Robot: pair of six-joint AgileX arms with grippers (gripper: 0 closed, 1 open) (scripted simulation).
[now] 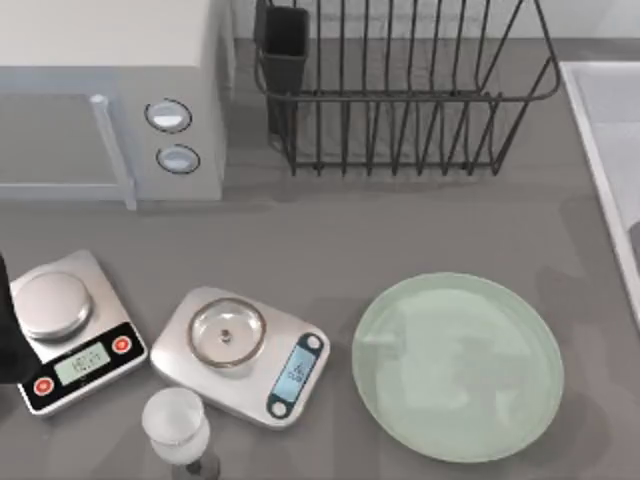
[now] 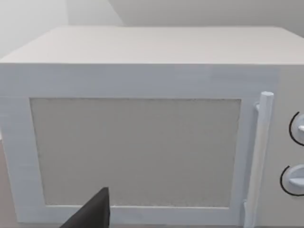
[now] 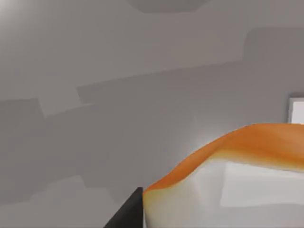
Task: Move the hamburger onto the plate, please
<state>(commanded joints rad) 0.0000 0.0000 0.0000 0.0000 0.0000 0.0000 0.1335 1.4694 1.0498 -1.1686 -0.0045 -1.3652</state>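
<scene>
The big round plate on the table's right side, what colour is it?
The large round plate is pale mint green, plain and unpatterned; the top view shows it best.

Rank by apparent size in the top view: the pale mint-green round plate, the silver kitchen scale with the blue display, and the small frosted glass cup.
1. Pale mint-green round plate
2. Silver kitchen scale with the blue display
3. Small frosted glass cup

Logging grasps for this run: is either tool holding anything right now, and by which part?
It cannot be told. The right wrist view has the orange-brown rounded hamburger pressed close beside a dark tool finger, but whether it is gripped does not show. The pale mint-green round plate is bare.
</scene>
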